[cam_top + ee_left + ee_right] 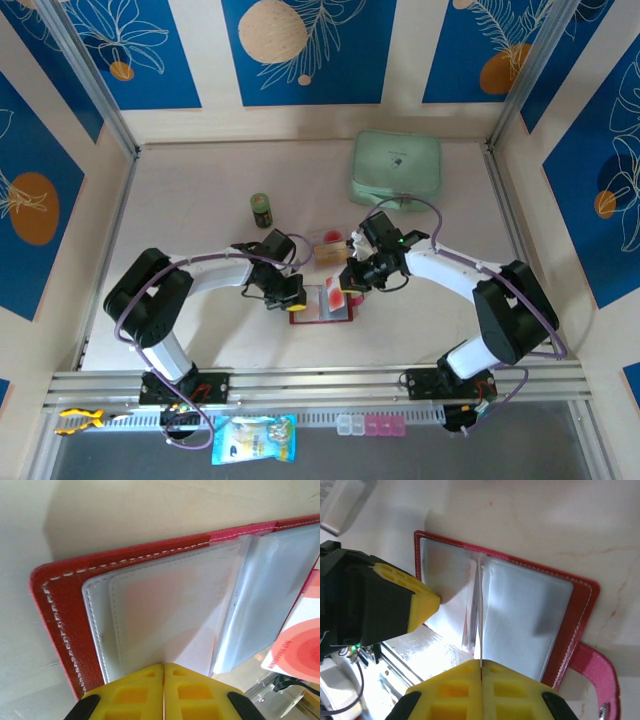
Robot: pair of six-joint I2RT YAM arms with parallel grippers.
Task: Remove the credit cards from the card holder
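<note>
The red card holder (322, 318) lies open on the table between both arms, its greyish clear sleeves (170, 610) facing up. My left gripper (164, 666) is shut, its yellow tips pressed on the edge of the left sleeve page; the same gripper (427, 602) shows from the right wrist. My right gripper (481, 662) is shut on a thin credit card (480, 630), seen edge-on and standing upright over the holder's fold. That pale card with red rings (300, 647) shows at the right of the left wrist view. A tan-orange box (328, 254) lies just beyond the holder.
A mint-green zip case (395, 168) sits at the back right. A small green bottle (261, 210) stands left of centre. The holder's pink snap tab (597, 672) sticks out on its right side. A metal rail (320, 385) runs along the near edge.
</note>
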